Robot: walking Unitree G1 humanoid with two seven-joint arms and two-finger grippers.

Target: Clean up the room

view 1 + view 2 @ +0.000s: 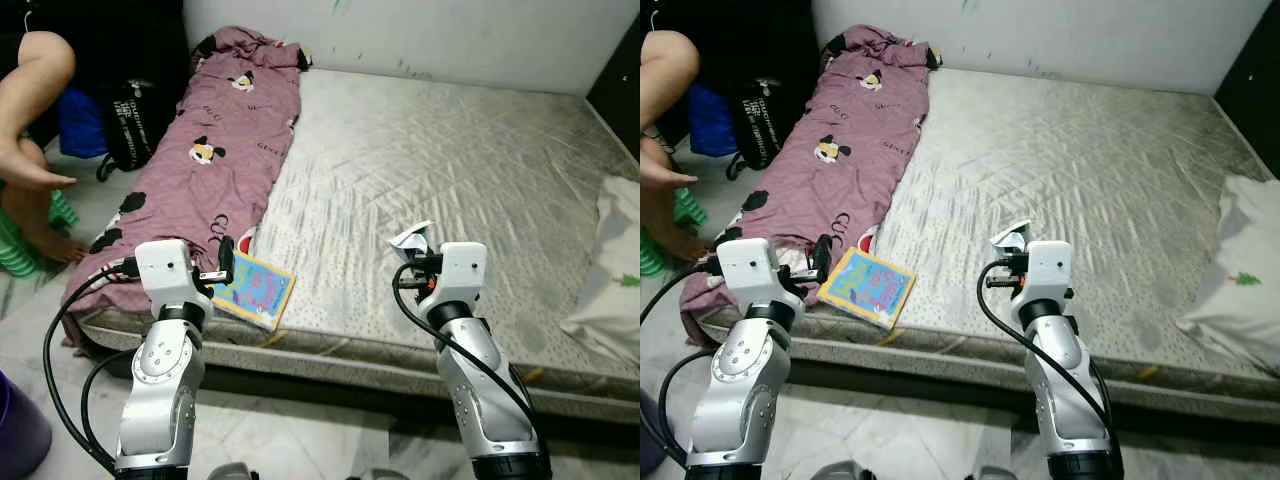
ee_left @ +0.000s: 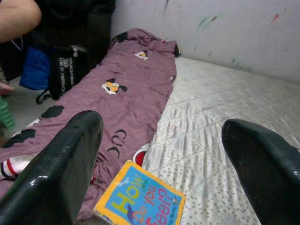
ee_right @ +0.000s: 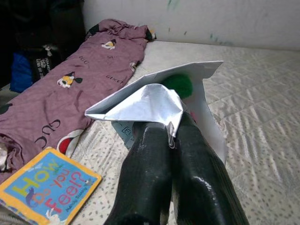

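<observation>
progress: early, by your reading of the scene. the mattress [image 1: 450,170] still carries a children's book [image 1: 252,288] at its near edge, just beside the mauve patterned blanket [image 1: 210,160] lying rumpled along the left side, and a white pillow [image 1: 612,270] at the far right. a black bag [image 1: 130,122] sits on the floor by the wall; a person's arm [image 1: 25,110] is at the far left.

right end effector [image 3: 169,136]: fingers pressed together on a crumpled white wrapper [image 3: 150,101] with green print, held above the mattress. it still needs disposal.

left end effector [image 2: 164,154]: fingers spread wide, empty, hovering over the book.
</observation>
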